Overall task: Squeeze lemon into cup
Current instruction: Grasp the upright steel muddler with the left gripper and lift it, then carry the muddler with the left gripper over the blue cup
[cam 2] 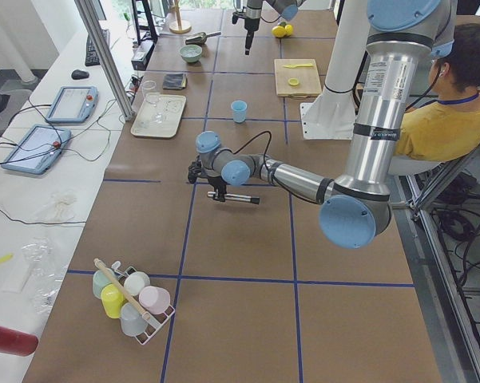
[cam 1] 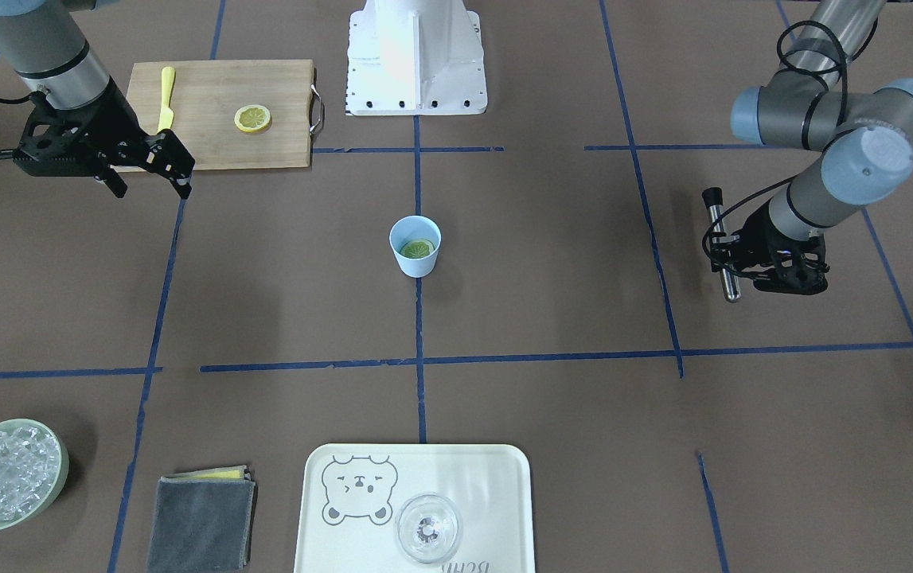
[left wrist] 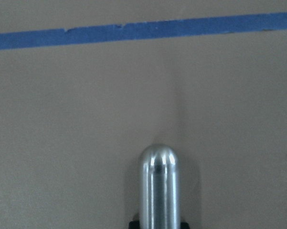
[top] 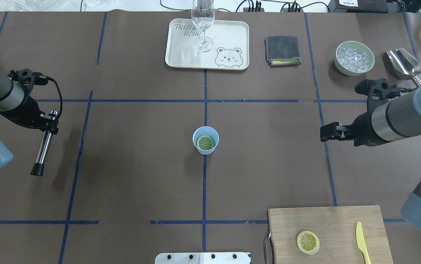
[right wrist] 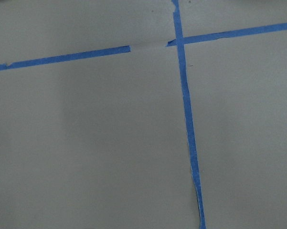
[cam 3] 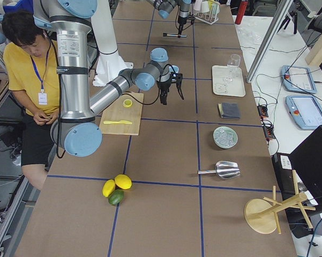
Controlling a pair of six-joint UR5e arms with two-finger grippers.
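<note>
- Lying inside the cup, the lemon slice shows its segmented face upward, below the rim. I cannot tell whether it rests flat on the bottom.
- The cup is light blue and stands upright at mid-table on the central blue tape line, well apart from both grippers.
- The right gripper hangs above the table on the same side as the cutting board. Its fingers are spread apart with nothing between them.
- The right wrist camera sees only the brown table cover and two crossing strips of tape.
- The left gripper is on the opposite side of the table, clamped on a steel rod with a black end.
- The rod is held roughly level and clear of the surface, throwing a shadow on the cover. The left wrist view shows its rounded end over bare cover, near a tape line.
- A second slice lies flat on the cutting board. A yellow knife lies apart from it on the same board.
- A cream tray printed with a bear sits at the edge opposite the operators, in line with the cup. It carries a stemmed glass, which stands upright.
- A folded grey cloth lies beside the tray, and a green bowl of ice cubes sits beyond the cloth, near the table's corner.
</note>
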